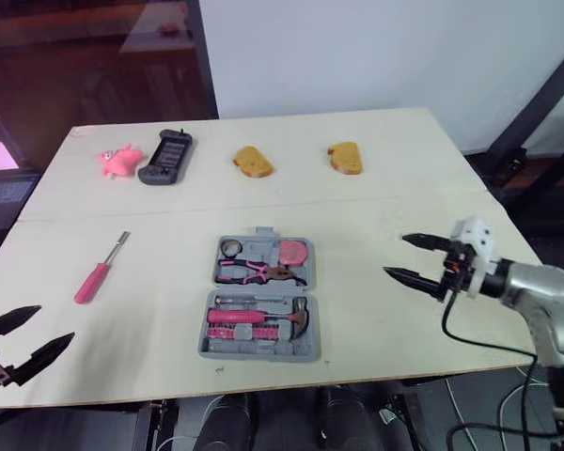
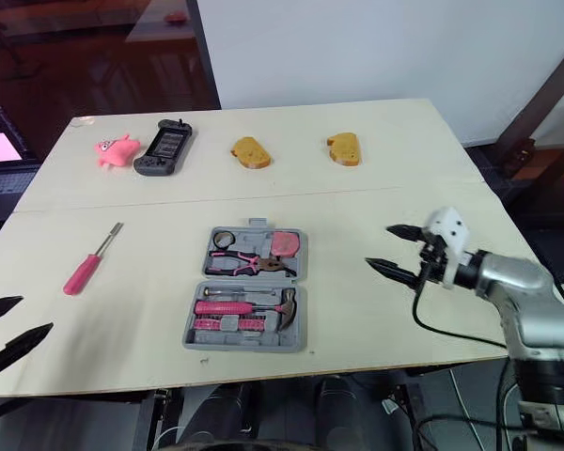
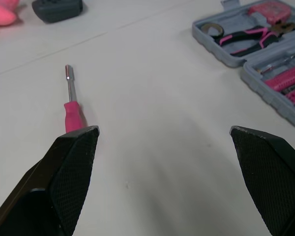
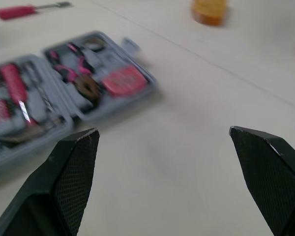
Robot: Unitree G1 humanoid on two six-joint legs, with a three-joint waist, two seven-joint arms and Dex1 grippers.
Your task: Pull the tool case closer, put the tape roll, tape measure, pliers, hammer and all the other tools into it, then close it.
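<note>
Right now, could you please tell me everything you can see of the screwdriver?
The screwdriver has a pink handle, plastic by its look, and a short silver metal shaft. It lies flat on the table, left of the open case and apart from it, shaft pointing away from the robot. Only the table touches it.

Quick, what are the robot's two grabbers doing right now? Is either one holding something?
Left gripper: jaws open, holding nothing.
Right gripper: jaws open, holding nothing.

The tool case [image 1: 261, 354] is matt grey plastic, the table [image 1: 404, 188] smooth pale wood, the screwdriver [image 1: 100, 271] metal-shafted.
</note>
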